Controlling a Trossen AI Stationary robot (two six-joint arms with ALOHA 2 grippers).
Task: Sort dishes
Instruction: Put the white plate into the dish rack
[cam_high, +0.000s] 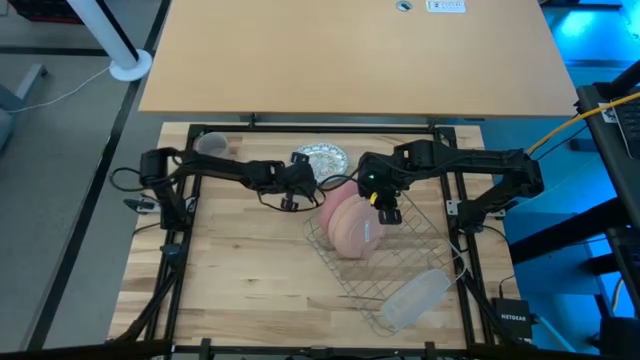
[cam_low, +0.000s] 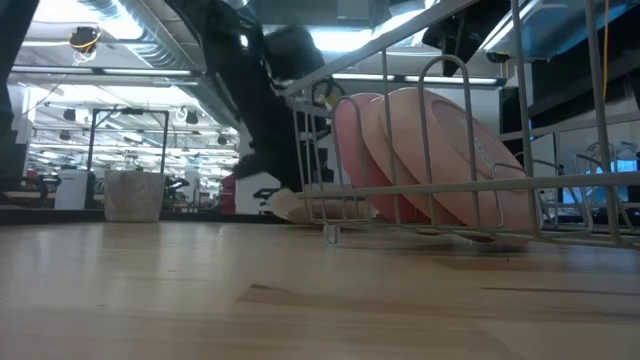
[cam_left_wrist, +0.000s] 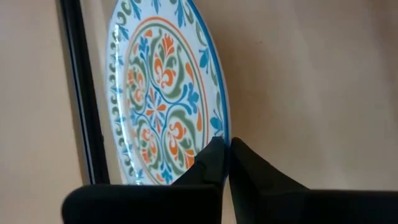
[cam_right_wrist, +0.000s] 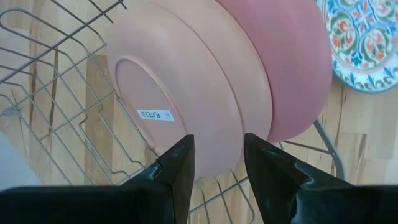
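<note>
The patterned plate (cam_high: 320, 158) is held tilted over the table near its far edge and shows left of centre in the left wrist view (cam_left_wrist: 161, 93). My left gripper (cam_high: 300, 184) is shut at its rim. Three pink plates (cam_high: 350, 226) stand on edge in the wire rack (cam_high: 400, 255), leaning together; they also show in the low view (cam_low: 440, 160). My right gripper (cam_right_wrist: 217, 167) is open just above them, one finger on each side of the nearest plate's rim (cam_right_wrist: 214, 134), touching nothing. The grey mug (cam_high: 210, 145) stands at the far left. My left gripper has its two fingers closed together on the patterned plate's blue rim (cam_left_wrist: 222, 127), at the edge nearest the gripper. The fingers slant down from the table's left side. The plate appears tilted, its gripped edge off the table, face up.
A translucent plastic tray (cam_high: 415, 298) lies at the rack's near right end. The table's dark frame bar (cam_left_wrist: 81, 93) runs just beyond the patterned plate. Bare wood lies at the near left (cam_high: 240, 280).
</note>
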